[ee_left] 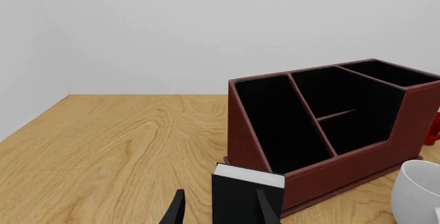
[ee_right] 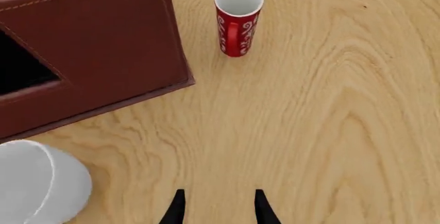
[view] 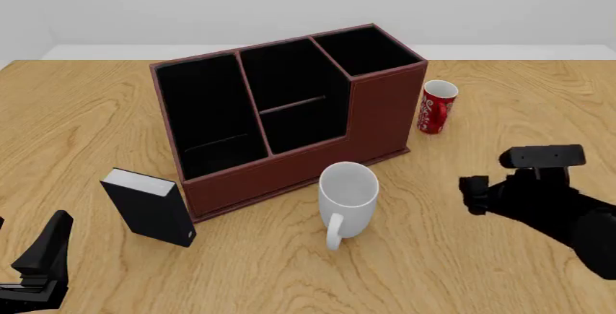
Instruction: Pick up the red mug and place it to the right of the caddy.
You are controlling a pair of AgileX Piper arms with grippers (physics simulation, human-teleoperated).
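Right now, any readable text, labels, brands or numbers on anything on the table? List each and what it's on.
None readable.
red mug: only a white swirl pattern, no letters or numbers.
caddy: plain leather-look sides with stitching, no label.
white mug: blank.
black box with a white top: no markings visible.
Neither gripper, left gripper or right gripper, shows any print.

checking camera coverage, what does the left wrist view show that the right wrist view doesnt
Only the left wrist view: the small black box with a white top, the caddy's black-lined compartments from above, and the back wall.

Only the right wrist view: the whole red mug, upright, standing apart from the caddy, with the open right claw short of it.

Both: the caddy, the white mug and the wooden table.
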